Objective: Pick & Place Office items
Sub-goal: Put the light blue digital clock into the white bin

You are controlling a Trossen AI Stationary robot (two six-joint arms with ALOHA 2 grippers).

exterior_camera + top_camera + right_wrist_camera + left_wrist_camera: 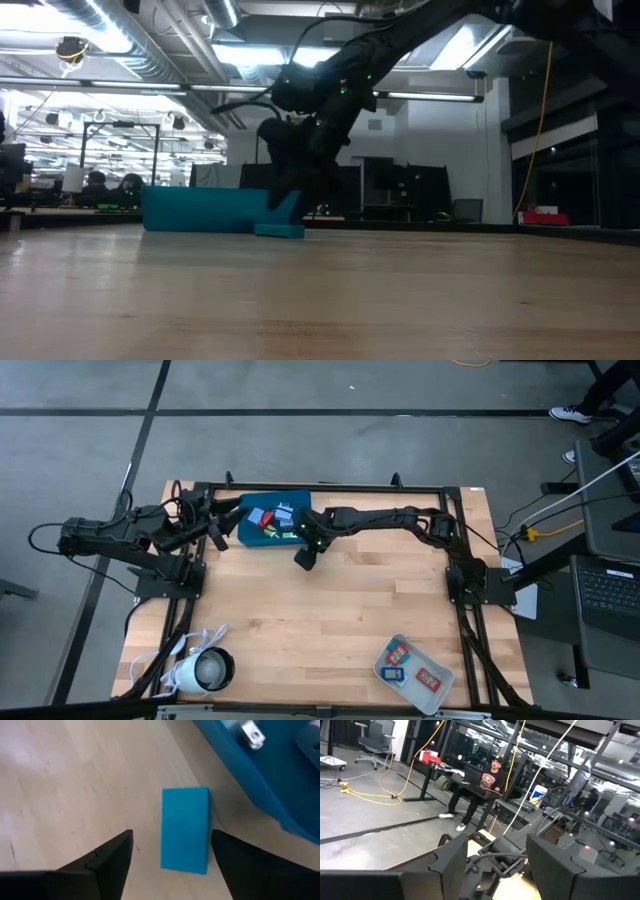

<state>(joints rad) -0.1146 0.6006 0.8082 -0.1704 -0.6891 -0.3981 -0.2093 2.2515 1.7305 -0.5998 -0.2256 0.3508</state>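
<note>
Right tool [170, 865] open above a flat blue block [185, 830] on the counter [340, 620] just beside the teal tray [255, 520], left tool [492, 865] open, raised beside that tray

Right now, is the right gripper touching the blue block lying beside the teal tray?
Apart. In the right wrist view the right gripper has its jaws open, with bare wood showing between each and the blue block.

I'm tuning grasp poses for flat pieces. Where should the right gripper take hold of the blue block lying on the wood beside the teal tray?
Probably across its two long edges, coming straight down from above. The blue block lies flat on the table, apart from the teal tray, so only its thin sides offer purchase. The right gripper is open with a finger on either side of it.
</note>
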